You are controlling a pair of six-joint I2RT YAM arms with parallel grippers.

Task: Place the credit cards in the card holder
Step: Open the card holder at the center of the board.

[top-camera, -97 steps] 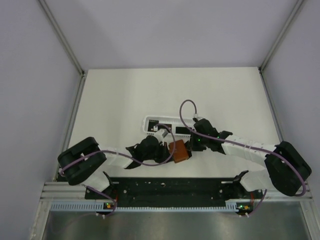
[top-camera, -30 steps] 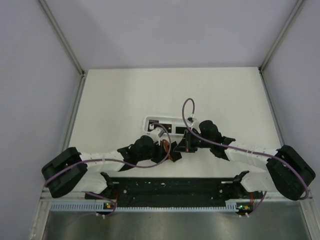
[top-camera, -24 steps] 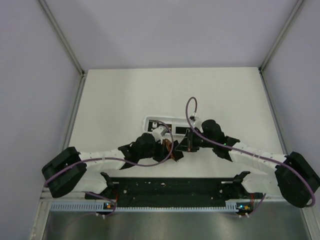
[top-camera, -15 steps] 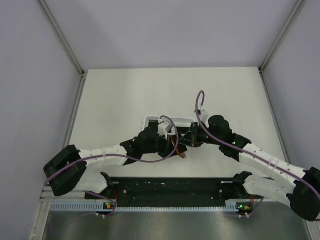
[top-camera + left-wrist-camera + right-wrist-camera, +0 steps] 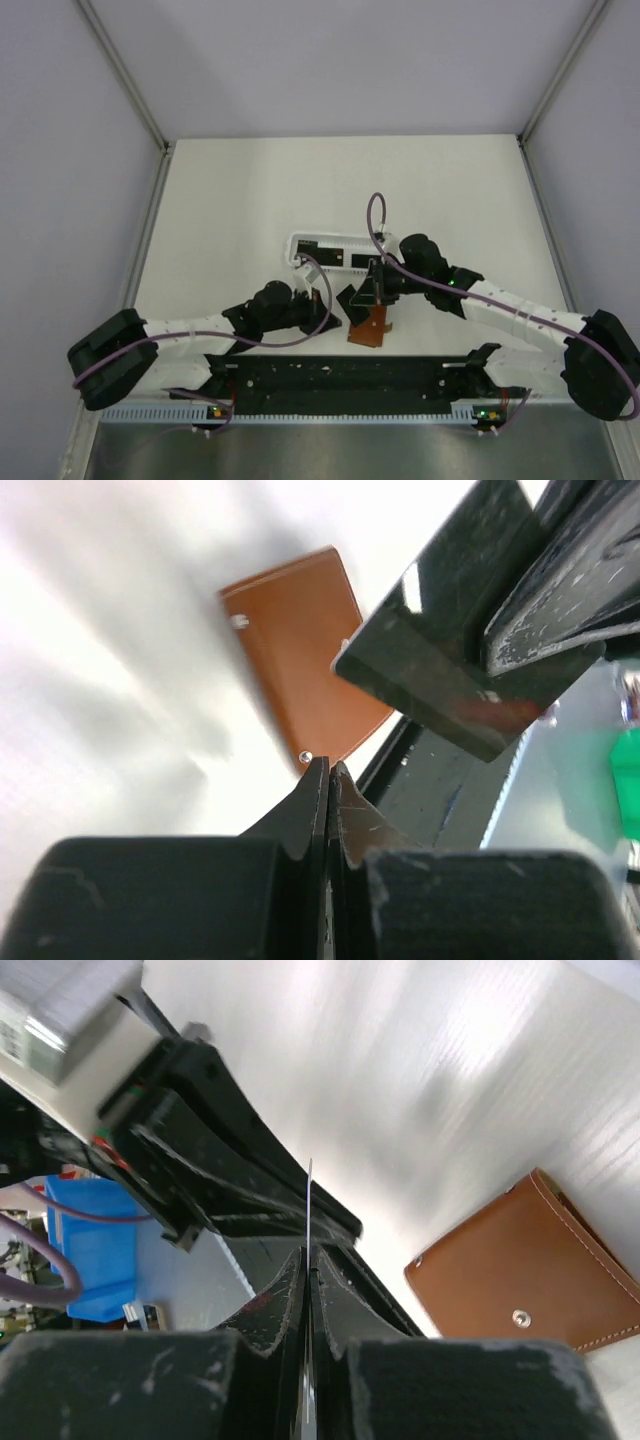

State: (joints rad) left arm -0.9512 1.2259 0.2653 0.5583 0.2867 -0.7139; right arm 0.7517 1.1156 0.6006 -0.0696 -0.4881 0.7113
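L claw (image 5: pixel 325 322) pinched tight, fingers (image 5: pixel 312 810) pressed flat together w/ nothing btwn them. It hangs low over the bench (image 5: pixel 250 200) near the middle of the near edge, tips aimed toward the card holder (image 5: pixel 372 328).

R claw (image 5: pixel 375 290) clamped on one black credit card (image 5: pixel 355 300). From the R wrist cam the card (image 5: pixel 310 1200) shows edge-on, a thin line rising out of the closed tips. From the L wrist cam its glossy face (image 5: pixel 440 650) sits above the card holder, tilted, not touching it.

Card holder (image 5: pixel 300 670) lies flat on the bench, brown outer side up, snap stud visible (image 5: pixel 520 1270), just in front of the near edge, btwn both claws. Neither claw touches it.

White basket (image 5: pixel 300 240) sits behind, toward bench centre; more dark cards (image 5: pixel 312 246) inside.
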